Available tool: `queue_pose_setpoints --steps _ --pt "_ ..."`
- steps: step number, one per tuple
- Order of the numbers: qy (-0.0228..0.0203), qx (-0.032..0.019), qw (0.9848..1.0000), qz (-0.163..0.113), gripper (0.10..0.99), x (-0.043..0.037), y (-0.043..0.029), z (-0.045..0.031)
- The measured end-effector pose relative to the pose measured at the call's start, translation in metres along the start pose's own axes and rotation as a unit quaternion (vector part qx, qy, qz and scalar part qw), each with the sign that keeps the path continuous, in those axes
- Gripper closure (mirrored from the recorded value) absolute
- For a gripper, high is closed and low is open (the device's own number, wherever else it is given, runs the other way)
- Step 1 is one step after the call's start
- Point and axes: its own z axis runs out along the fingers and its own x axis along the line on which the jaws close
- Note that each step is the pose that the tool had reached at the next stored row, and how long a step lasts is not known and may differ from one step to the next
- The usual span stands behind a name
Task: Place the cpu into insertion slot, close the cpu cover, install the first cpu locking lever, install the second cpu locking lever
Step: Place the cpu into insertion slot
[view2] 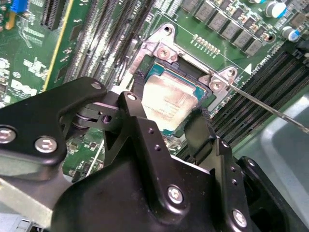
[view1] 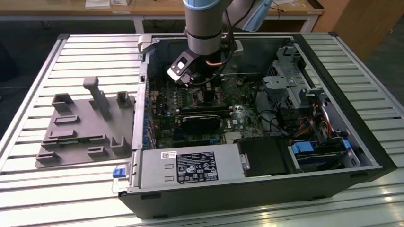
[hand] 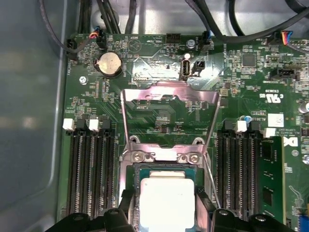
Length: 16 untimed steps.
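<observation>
Your end effector [view2: 169,104] is open just above the cpu [view2: 169,96], which is sitting in the insertion slot [view2: 193,72]. The cpu cover [hand: 169,94] is standing open.

cpu [hand: 166,205]: one edge cut off by frame | insertion slot [view2: 186,72]: seemingly mostly under cpu

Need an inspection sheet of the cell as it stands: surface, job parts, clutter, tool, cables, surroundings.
Surface: slatted metal table carrying an open computer case.
Job's things: cpu sits in the insertion slot; cpu cover flipped open; locking lever sticks out unlatched.
Clutter: grey fixture tray on the table, on the exterior view's left of the case.
Grippers: tool low over the cpu.
Cables: black cables past the board's edge.
Surroundings: wooden bench behind the table.
</observation>
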Motion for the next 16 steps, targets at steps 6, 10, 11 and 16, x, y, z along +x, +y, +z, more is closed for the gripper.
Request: queue_pose_setpoints --steps 6,10,11,16 --pt "0.0019 0.0 1.0 0.0 0.478 0.0 0.0001 -0.0015" --pt "0.0002 0.0 1.0 0.0 0.478 0.0002 0.0005 -0.0052" --pt "-0.0015 0.0 1.0 0.0 0.478 0.0003 0.0005 -0.006" --pt "-0.0096 0.0001 1.0 -0.001 0.478 0.0002 0.0007 -0.0073"
